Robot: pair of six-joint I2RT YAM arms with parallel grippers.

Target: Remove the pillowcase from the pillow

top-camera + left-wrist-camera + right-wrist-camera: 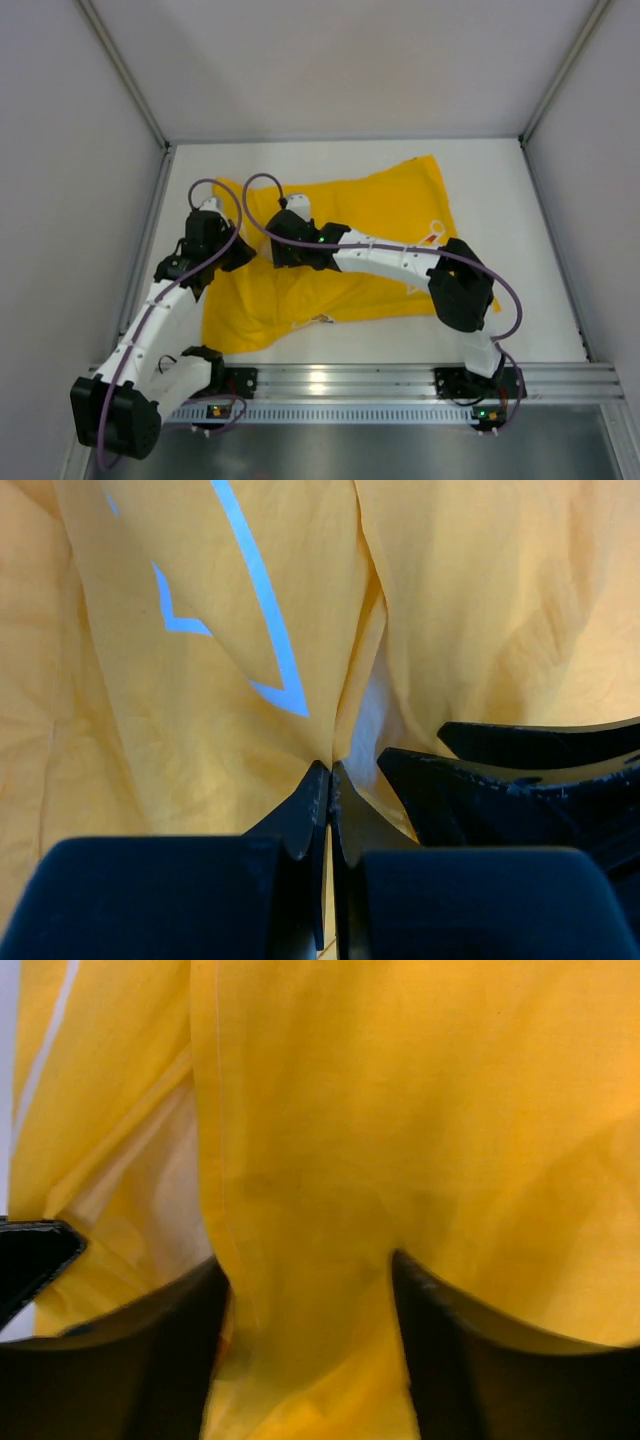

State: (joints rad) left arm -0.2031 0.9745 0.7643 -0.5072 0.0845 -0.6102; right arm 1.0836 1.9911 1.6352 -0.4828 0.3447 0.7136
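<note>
The yellow pillowcase (385,205) lies spread and creased on the white table (530,210). Blue lettering shows on it in the left wrist view (265,610). The pillow is almost wholly hidden; a pale strip (374,715) shows in a fold of the case. My left gripper (240,256) is at the case's left part, its jaws shut on a pinched fold of yellow cloth (330,768). My right gripper (276,254) is right beside it, open, with bunched yellow cloth and a hem between its fingers (310,1305). Its fingers (480,780) show in the left wrist view.
Grey walls close in the table on the left, back and right. An aluminium rail (330,380) with both arm bases runs along the near edge. A white and orange printed design is on the case's right side, near the right arm's elbow (460,285).
</note>
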